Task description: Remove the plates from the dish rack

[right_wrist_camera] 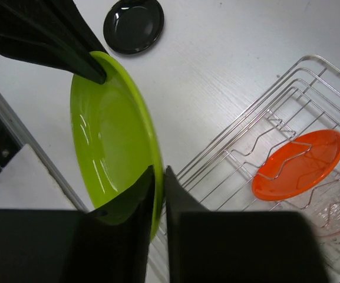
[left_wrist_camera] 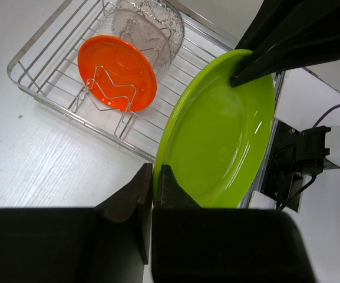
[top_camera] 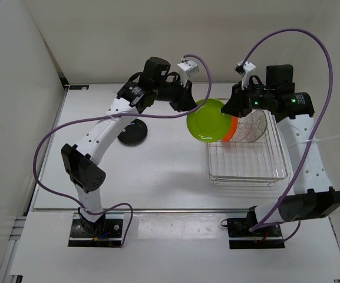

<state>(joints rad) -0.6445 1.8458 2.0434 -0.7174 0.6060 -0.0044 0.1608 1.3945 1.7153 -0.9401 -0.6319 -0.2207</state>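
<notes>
The green plate (top_camera: pixel 207 121) hangs nearly flat over the ten o'clock corner of the rack (top_camera: pixel 249 170). The left gripper (top_camera: pixel 190 105) and right gripper (top_camera: pixel 227 111) both pinch its rim, seemingly a handover toward the black plate (top_camera: pixel 133 131) at nine o'clock. The orange plate (left_wrist_camera: pixel 116 72) and clear plates (left_wrist_camera: pixel 149 26) wait in the rack.

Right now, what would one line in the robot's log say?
left gripper: shut on green plate | right gripper: shut on green plate | black plate: on table | orange plate: in rack
</notes>
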